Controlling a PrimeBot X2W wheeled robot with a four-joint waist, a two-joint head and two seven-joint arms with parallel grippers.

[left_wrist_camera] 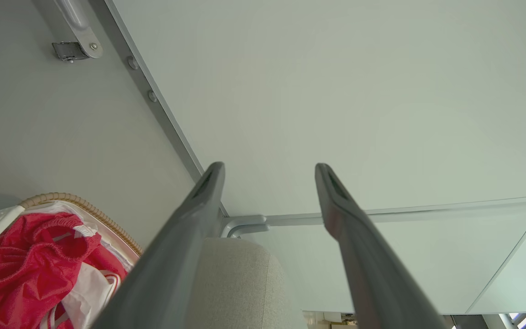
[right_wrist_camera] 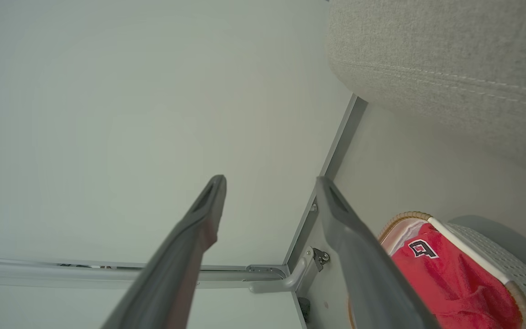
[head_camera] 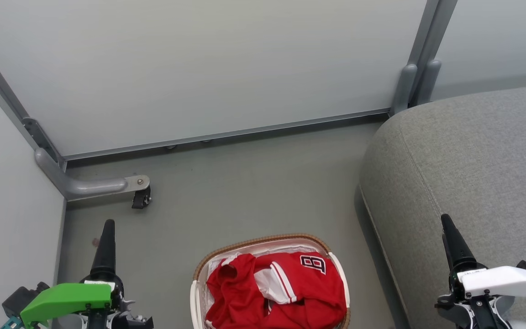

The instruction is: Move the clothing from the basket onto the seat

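**Two open robot tools wait on either side of a basket of red clothing, with a grey sofa to the right.**

In the head view, the white basket (head_camera: 263, 241) with its brown woven rim sits on the floor at bottom centre. The red clothing (head_camera: 276, 292) is heaped inside it, a black letter B uppermost at the heap's upper right. The left tool (head_camera: 108, 226) stands at lower left and the right tool (head_camera: 446, 221) at lower right. Both point up the frame, fingers spread and holding nothing. The heap lies between them and lower in the frame than either tip, about equally near each. The frame's bottom edge cuts off the basket, so its long axis cannot be told. The sofa (head_camera: 473, 160) fills the right side, near the basket, and the right tool is already in front of its cushion.
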